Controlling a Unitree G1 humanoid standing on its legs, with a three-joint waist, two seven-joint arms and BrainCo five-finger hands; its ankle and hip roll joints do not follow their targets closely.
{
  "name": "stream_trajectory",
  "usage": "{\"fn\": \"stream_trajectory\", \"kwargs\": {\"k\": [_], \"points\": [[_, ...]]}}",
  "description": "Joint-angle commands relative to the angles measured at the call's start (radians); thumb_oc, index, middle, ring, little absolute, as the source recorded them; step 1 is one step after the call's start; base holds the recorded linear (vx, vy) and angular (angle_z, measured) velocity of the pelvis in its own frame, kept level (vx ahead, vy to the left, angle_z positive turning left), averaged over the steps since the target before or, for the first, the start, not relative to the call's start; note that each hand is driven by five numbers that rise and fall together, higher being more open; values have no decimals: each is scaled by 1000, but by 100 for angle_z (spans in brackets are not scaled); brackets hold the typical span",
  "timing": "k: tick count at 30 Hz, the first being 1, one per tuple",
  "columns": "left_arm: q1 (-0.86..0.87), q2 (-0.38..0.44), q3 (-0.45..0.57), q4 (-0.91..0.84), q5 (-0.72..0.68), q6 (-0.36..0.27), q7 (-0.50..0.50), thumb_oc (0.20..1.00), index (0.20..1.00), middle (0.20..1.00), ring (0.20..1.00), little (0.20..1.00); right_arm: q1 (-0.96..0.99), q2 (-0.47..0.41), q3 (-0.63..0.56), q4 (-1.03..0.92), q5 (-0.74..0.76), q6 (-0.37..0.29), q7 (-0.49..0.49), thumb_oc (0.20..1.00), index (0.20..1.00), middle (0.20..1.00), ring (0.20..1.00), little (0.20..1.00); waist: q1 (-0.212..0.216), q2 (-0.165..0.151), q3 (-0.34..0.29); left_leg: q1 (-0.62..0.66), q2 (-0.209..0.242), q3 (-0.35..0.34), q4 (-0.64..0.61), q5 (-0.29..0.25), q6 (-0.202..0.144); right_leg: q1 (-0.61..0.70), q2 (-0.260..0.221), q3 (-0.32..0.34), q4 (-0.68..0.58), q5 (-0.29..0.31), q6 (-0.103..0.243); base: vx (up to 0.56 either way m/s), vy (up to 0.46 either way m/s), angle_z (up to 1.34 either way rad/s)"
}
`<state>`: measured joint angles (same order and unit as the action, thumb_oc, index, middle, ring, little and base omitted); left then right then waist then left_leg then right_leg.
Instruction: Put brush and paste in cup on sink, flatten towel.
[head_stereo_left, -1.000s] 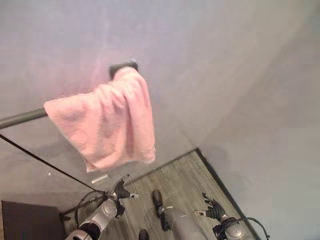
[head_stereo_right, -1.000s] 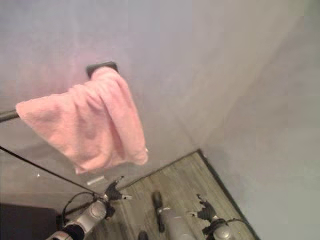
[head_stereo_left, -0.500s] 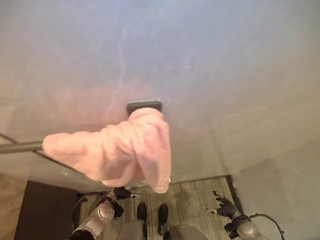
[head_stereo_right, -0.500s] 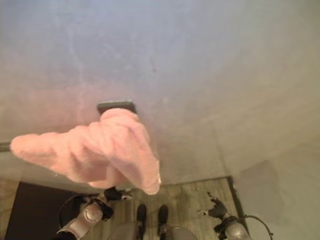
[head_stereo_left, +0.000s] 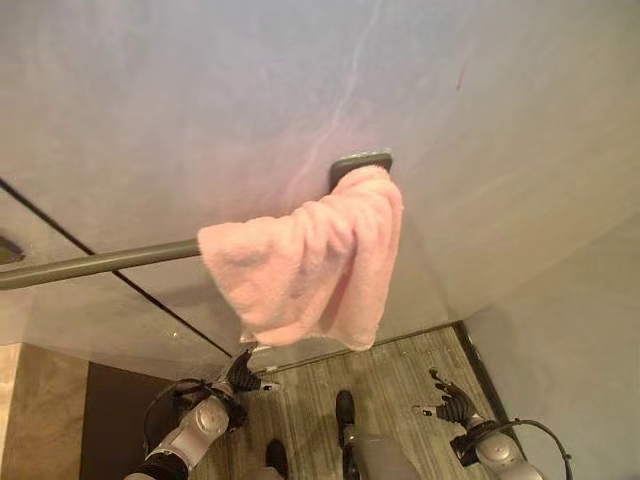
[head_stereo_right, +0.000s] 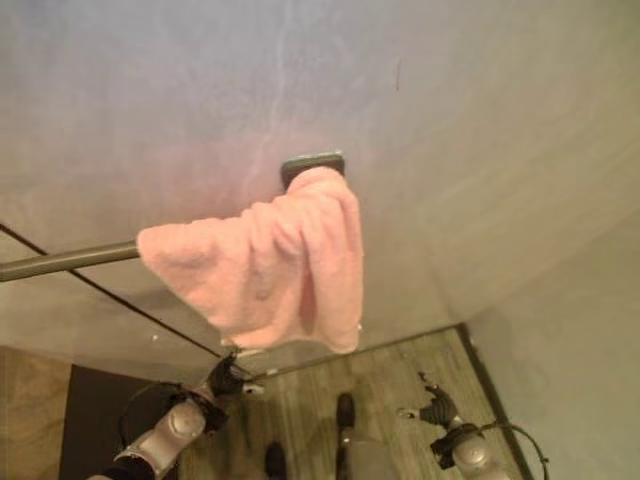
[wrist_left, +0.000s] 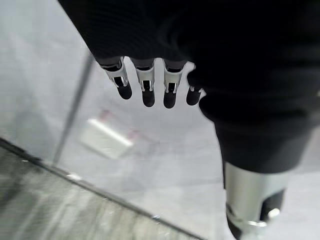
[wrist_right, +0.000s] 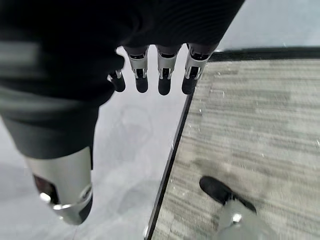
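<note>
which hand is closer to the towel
The left hand: it hangs just below the towel's lower edge, fingers relaxed and empty. The right hand hangs off to the side by the wall, also open.

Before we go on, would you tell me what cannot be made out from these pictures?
- Towel rail: its far left end is cut off by the head views' left edge.
- Rail under the pink towel: hidden by the bunched cloth, so how the cloth sits on the rail is unclear.
- Small white item at the wall's foot: blurred in the left wrist view; cannot identify.
- Left robot hand and right robot hand: small in head views; wrist views show relaxed fingers.
</note>
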<state>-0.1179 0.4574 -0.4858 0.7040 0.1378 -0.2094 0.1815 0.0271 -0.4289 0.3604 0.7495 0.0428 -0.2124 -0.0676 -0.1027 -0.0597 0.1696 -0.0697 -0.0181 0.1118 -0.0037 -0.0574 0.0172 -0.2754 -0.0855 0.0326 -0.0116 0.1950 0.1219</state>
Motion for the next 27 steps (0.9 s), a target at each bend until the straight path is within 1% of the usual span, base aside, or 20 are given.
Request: {"fn": "stream_trajectory", "kwargs": {"k": [1, 2, 3, 4, 6, 7, 10, 11, 12, 14, 15, 19, 23, 27], "points": [[-39, 42, -4, -29, 41, -46, 23, 1000, 1000, 1000, 1000, 1000, -48, 3, 14, -71, 6, -23, -12, 1000, 1000, 1000, 1000, 1000, 25, -2, 4, -59, 29, -46, 102, -13, -20, 16, -24, 48, 93, -79, 22, -212, -42, 18], [-37, 46, -2, -31, 43, -43, 26, 1000, 1000, 1000, 1000, 1000, -52, 3, 17, -76, 0, -23, -12, 1000, 1000, 1000, 1000, 1000, 43, 1, 7, -64, 43, -31, 100, -10, -22, 39, -45, -15, 96, -98, 17, -303, -59, 18], [-27, 51, 6, -38, 45, -38, 28, 1000, 1000, 1000, 1000, 1000, -56, 2, 25, -84, -6, -21, -7, 1000, 1000, 1000, 1000, 1000, 59, 4, 3, -74, 55, -9, 77, 19, -26, 67, -64, -94, 117, -127, 10, -208, -46, -6], [-10, 54, 17, -48, 43, -36, 24, 1000, 1000, 1000, 1000, 1000, -52, 1, 27, -91, -3, -21, 3, 1000, 1000, 1000, 1000, 1000, 68, 0, -5, -74, 57, 4, 61, 33, -32, 105, -67, -110, 123, -144, 11, -161, -58, -37], [31, 60, 40, -61, 37, -39, 17, 1000, 1000, 1000, 1000, 1000, -28, -3, 24, -111, 18, -28, 35, 1000, 1000, 1000, 1000, 1000, 83, -17, -26, -69, 60, 9, 50, 43, -42, 135, -79, -97, 97, -128, 27, -83, -101, -47], [49, 61, 52, -70, 29, -40, 16, 1000, 1000, 1000, 1000, 1000, -20, -6, 19, -117, 35, -32, 45, 1000, 1000, 1000, 1000, 1000, 89, -22, -28, -68, 72, 9, 47, 51, -46, 130, -86, -101, 89, -118, 33, -76, -143, -29], [81, 65, 75, -79, 26, -42, 11, 1000, 1000, 1000, 1000, 1000, -5, -12, 0, -110, 55, -35, 41, 1000, 1000, 1000, 1000, 1000, 97, -32, -37, -70, 78, 12, 31, 66, -55, 137, -86, -103, 50, -123, 35, -59, -137, -22], [109, 55, 97, -60, 23, -43, 7, 1000, 1000, 1000, 1000, 1000, 2, -10, -24, -92, 68, -40, 37, 1000, 1000, 1000, 1000, 1000, 94, -33, -44, -67, 82, 2, 10, 82, -61, 139, -73, -84, 34, -131, 35, -12, -92, -10], [110, 55, 98, -60, 23, -43, 7, 1000, 1000, 1000, 1000, 1000, 3, -10, -23, -93, 68, -41, 38, 1000, 1000, 1000, 1000, 1000, 93, -32, -44, -66, 82, 2, 8, 83, -61, 139, -73, -84, 34, -131, 34, -7, -184, -2], [151, 24, 153, -21, -8, -26, 14, 1000, 1000, 1000, 1000, 1000, 18, -1, -72, -77, 94, -40, 20, 1000, 1000, 1000, 1000, 1000, 96, -28, -55, -57, 90, -11, -9, 100, -70, 154, -67, -111, 23, -135, 30, -8, -161, 1], [148, 10, 158, 18, -15, -22, 26, 1000, 1000, 1000, 1000, 1000, 17, 6, -83, -74, 111, -40, 12, 1000, 1000, 1000, 1000, 1000, 95, -24, -52, -58, 96, -17, -13, 118, -78, 158, -63, -119, 21, -136, 27, -43, -119, 15], [150, -38, 174, 127, -21, -12, 45, 1000, 1000, 1000, 1000, 1000, 17, 18, -127, -69, 150, -39, -11, 1000, 1000, 1000, 1000, 1000, 92, -12, -66, -36, 109, -29, -53, 136, -88, 182, -52, -148, 5, -143, 20, 9, -74, 25], [184, -25, 196, 115, -29, -17, 35, 1000, 1000, 1000, 1000, 1000, 37, 3, -166, -126, 216, -51, 10, 1000, 1000, 1000, 1000, 1000, 95, 0, -78, -19, 124, -39, -82, 154, -102, 201, -45, -171, 7, -156, 16, 27, -34, 14], [215, 23, 231, 62, -40, -28, 17, 1000, 1000, 1000, 1000, 1000, 52, -29, -203, -193, 329, -64, 65, 1000, 1000, 1000, 1000, 1000, 104, 3, -82, -30, 133, -54, -84, 163, -119, 214, -46, -204, 4, -162, 15, 5, -23, 9]]}}
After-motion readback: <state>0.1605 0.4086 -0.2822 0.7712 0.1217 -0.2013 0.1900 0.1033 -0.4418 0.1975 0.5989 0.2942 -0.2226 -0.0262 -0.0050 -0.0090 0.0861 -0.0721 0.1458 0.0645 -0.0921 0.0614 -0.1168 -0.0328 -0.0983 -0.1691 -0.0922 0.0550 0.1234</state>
